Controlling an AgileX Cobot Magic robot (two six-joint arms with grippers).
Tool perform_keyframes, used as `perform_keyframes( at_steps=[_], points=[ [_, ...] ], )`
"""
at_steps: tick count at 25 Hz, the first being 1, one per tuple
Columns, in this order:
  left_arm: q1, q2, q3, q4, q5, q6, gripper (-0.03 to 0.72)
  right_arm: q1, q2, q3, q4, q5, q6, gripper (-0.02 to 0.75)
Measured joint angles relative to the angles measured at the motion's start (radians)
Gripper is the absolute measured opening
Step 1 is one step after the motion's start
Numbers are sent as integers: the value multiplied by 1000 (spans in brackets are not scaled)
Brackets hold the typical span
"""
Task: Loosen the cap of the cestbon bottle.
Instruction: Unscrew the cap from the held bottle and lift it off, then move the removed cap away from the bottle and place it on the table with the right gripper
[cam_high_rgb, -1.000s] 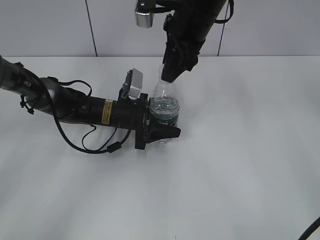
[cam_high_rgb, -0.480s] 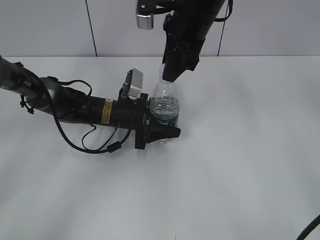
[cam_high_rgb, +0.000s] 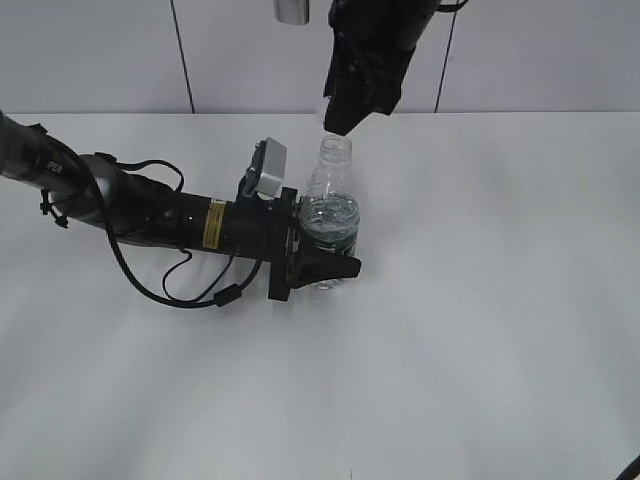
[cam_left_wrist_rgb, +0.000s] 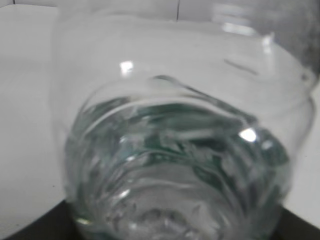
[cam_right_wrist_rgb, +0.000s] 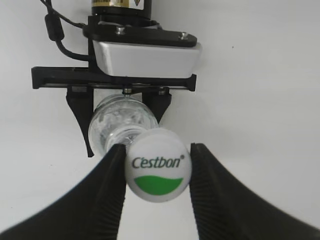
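One bottle (cam_high_rgb: 329, 215), one cap (cam_right_wrist_rgb: 157, 171) and two grippers are on show above a plain white table (cam_high_rgb: 480, 300). The bottle is small and clear, upright near the table's middle, with a dark green band around its body and a ribbed shoulder narrowing to a bare, open neck. The left gripper (cam_high_rgb: 322, 265) reaches in from nine o'clock and is clamped around the bottle's lower body, one jaw on each side. The right gripper (cam_right_wrist_rgb: 157, 175) hangs just above the neck, at twelve o'clock from the bottle, pinching the cap between its ribbed black fingers (cam_right_wrist_rgb: 112, 182). The cap is round and white, printed "Cestbon" over a green crescent, and it sits clear of the neck. The outside camera barely shows the cap, only a pale sliver under the dark arm; the right wrist camera shows it plainly, looking down past it onto the bottle's shoulder, with the mouth hidden. The left wrist camera gives only a blurred close-up of clear plastic with green glints.
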Motion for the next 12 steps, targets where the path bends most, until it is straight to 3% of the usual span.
perform_keyframes(
  at_steps=[4,12],
  points=[
    [0,0,0,1,-1,0,409,0,-2,-1,-12,-1,38,298],
    [0,0,0,2,-1,0,409,-26,-5,-42,-107,-1,349,296]
  ],
)
